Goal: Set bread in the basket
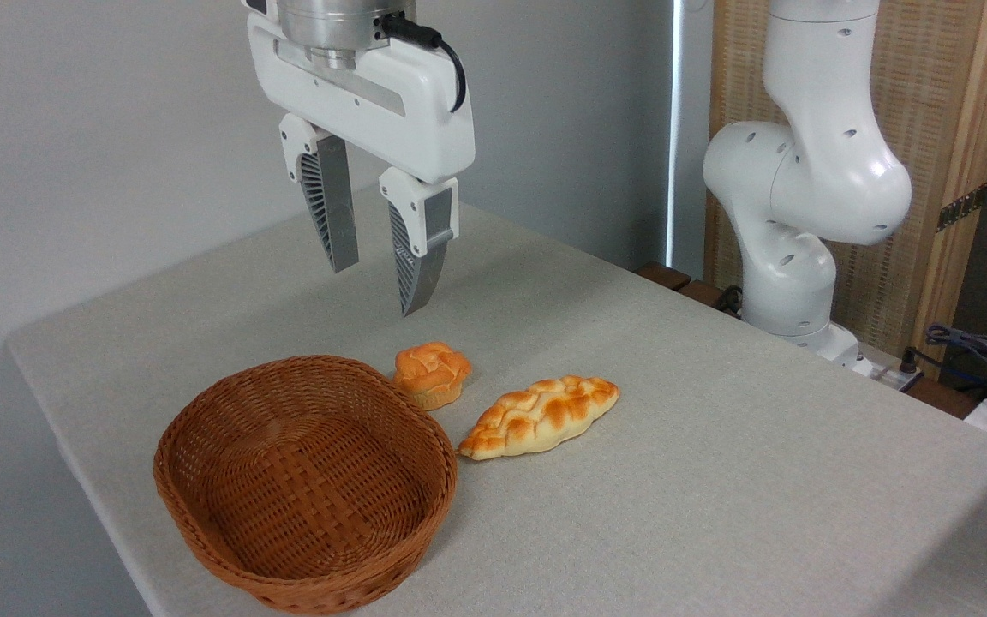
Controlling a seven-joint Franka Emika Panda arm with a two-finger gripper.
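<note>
The bread [431, 374], a small round bun with a lumpy orange top, sits on the table just beyond the far right rim of the basket [202, 403]. That reddish-brown oval wicker basket lies at the front left and holds nothing. My gripper [378, 290] hangs open well above the table, over and slightly behind the bun, fingers pointing down with nothing between them.
A longer braided golden loaf [541, 416] lies just right of the bun and basket. The arm's white base [802, 257] stands at the back right, with cables [973, 343] beside it. The grey table [716, 514] ends just left of the basket.
</note>
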